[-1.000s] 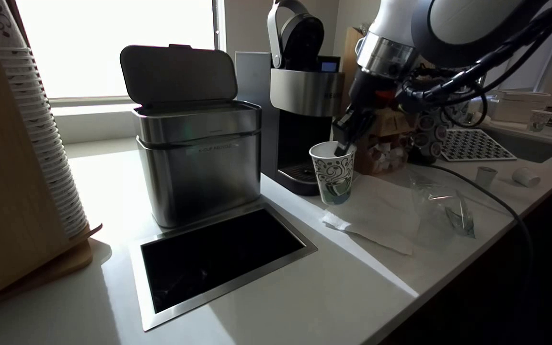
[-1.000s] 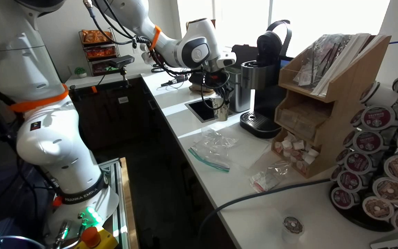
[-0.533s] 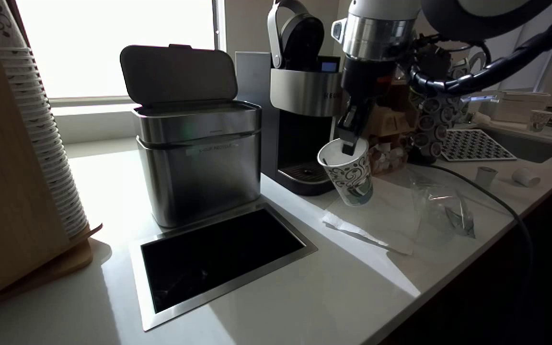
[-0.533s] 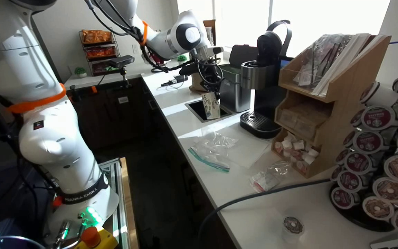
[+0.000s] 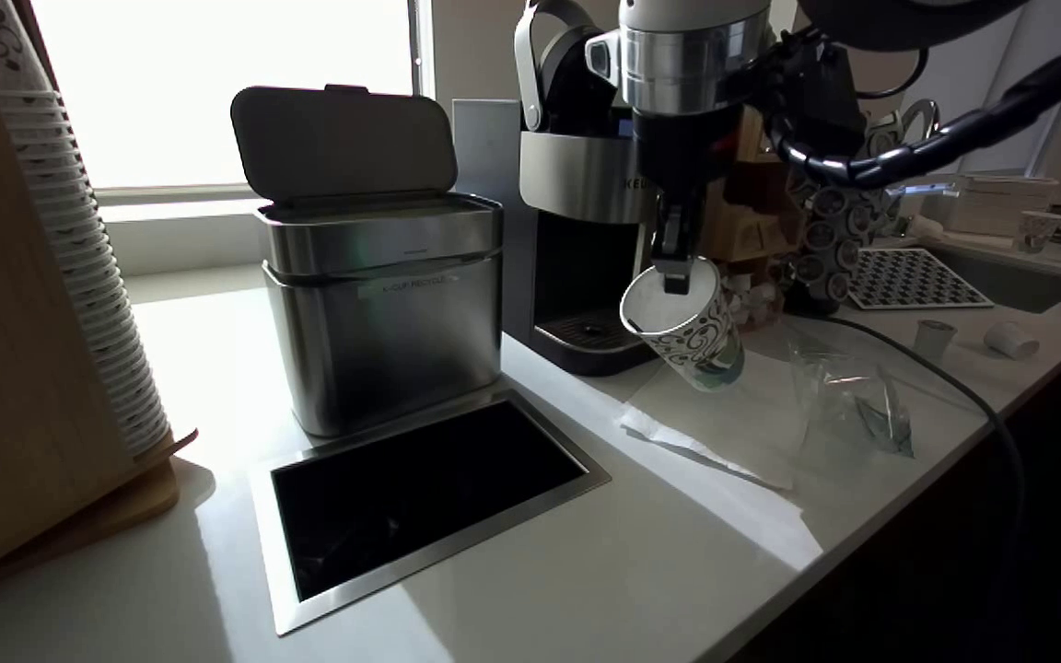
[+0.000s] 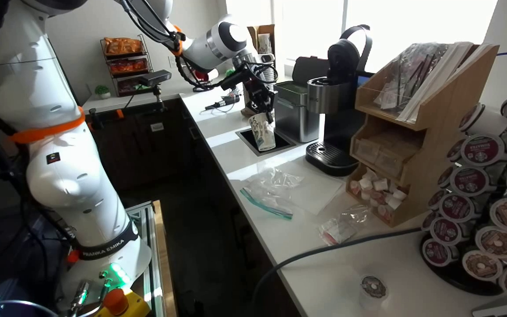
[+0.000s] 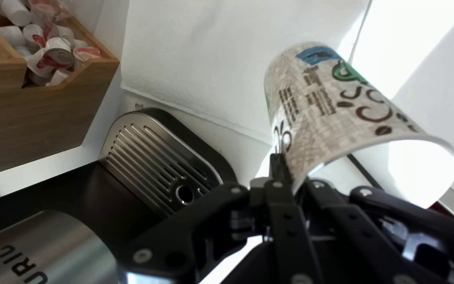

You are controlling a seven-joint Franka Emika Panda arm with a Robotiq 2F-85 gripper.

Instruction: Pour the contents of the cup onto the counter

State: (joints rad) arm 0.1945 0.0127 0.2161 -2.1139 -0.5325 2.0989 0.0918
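Gripper [image 5: 676, 276], black two-fingered, pinching tapered white printed paper cup [image 5: 691, 339] at rim, tilted over smooth white countertop [image 5: 623, 552]; likely early pour. Next: roll mouth down.

Window [image 5: 217, 74] glares blown-out white in both exterior views; sunlight streaks white countertop [image 5: 604, 571]; base cabinets [image 6: 148, 158] sink into shadow; wrist view: paper cup [image 7: 333, 102] overexposed inside.
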